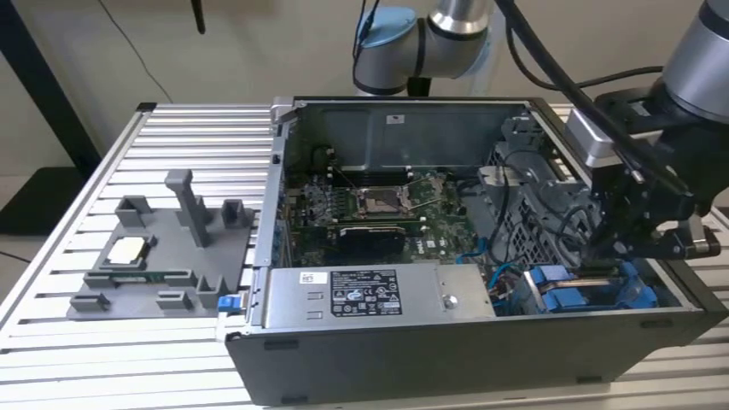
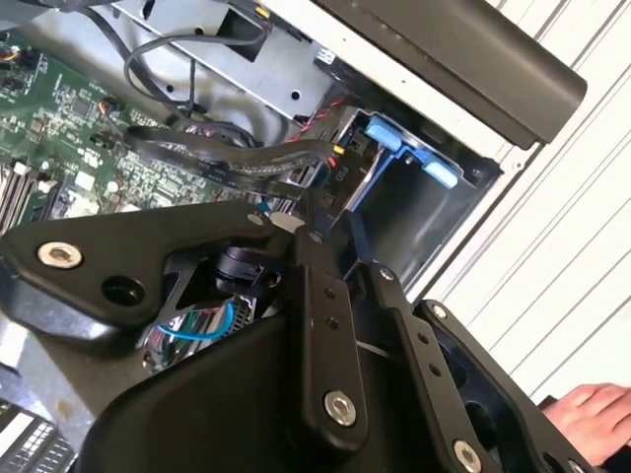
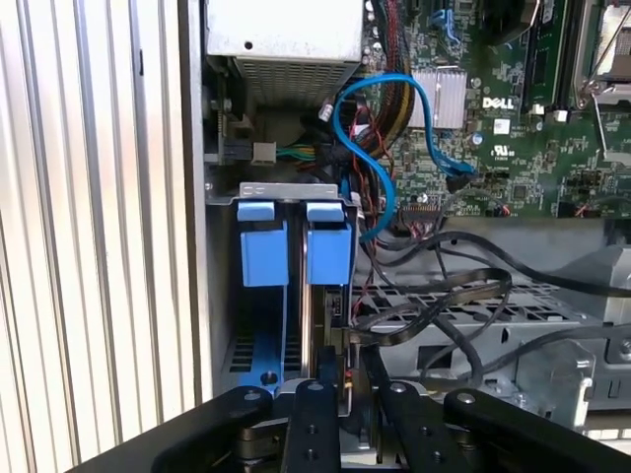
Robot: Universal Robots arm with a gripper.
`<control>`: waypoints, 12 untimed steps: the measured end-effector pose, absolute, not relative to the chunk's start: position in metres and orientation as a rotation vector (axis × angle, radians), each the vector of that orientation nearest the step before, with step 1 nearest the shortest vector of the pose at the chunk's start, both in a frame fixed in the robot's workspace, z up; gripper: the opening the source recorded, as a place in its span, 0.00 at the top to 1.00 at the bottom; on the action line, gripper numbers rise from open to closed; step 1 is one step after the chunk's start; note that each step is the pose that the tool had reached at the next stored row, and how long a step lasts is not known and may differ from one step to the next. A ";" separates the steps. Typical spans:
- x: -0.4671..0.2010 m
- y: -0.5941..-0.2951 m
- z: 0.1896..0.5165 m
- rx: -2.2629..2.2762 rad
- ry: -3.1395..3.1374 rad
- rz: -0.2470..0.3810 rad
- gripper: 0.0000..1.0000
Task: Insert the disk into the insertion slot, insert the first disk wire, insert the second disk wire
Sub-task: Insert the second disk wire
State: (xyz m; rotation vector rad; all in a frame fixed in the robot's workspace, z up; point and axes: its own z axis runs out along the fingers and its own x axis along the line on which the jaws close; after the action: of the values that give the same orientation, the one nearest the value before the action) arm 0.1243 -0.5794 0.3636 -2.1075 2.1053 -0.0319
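First wrist view shows the hand point(image 3: 345, 394) lowered at the insertion slot point(image 3: 330, 325), fingers nearly together at the black wire's plug at the end of the disk point(image 3: 317, 315), whose blue carrier stands upright in the cage just beside another blue frame point(image 3: 263, 251); whether they actually clench the plug cannot be told.

you get soft, even room light, bright on the ribbed table point(image 1: 171, 128) in the exterior view and dimmer inside the case point(image 1: 456, 342), where the bay under the claw point(image 1: 638, 248) sits in shade. in the first wrist view the slats point(image 3: 89, 197) beside the claw glare pale. in the second wrist view the claw's links point(image 2: 325, 325) look soft, close to the lens.
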 end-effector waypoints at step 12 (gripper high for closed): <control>0.140 -0.579 0.375 -2.131 2.135 0.024 0.76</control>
State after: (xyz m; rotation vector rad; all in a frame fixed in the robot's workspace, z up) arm 0.1398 -0.5795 0.3753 -2.1314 2.1353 0.0240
